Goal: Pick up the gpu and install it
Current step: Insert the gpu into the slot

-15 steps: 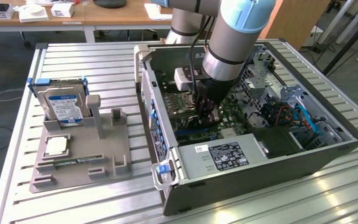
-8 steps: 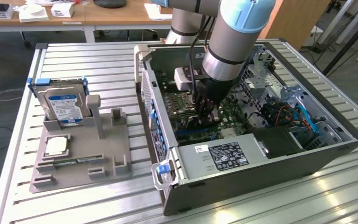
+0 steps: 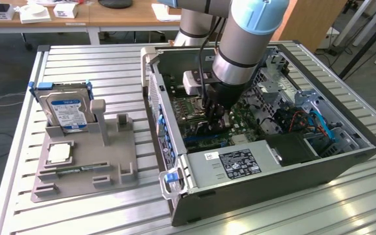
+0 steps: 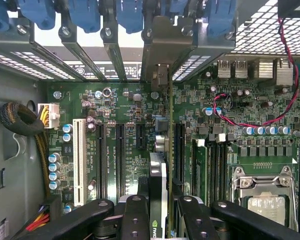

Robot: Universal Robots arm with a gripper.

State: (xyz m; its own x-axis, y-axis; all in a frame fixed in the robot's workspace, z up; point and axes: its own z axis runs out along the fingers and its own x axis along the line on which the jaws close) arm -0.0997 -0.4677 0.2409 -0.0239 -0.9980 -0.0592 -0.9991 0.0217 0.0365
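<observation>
While the arm reaches down into the open grey steel computer case [image 3: 344,161], the installation step is in hand: the pick-up is done. In the wrist view the black jaws [image 4: 157,215] are clamped on the gpu, a thin dark card with a silver metal end bracket [image 4: 160,172], held on edge and pointing toward 12 o'clock.

The card stands over the green motherboard [image 4: 135,107], between the black expansion slots. Its bracket end lies toward the rear slot openings under the blue plastic retaining clips [image 4: 85,12]. Whether the card edge is seated cannot be told.

In the exterior view the silver hard drive with a blue-white label [image 3: 67,111] stands in the grey plastic parts holder [image 3: 86,164] on the slatted metal counter [image 3: 77,58], at 9 o'clock from the case.

Judgement: seating calls for the edge held square to one slot, the bracket in line with its opening, and straight, even pressure.
</observation>
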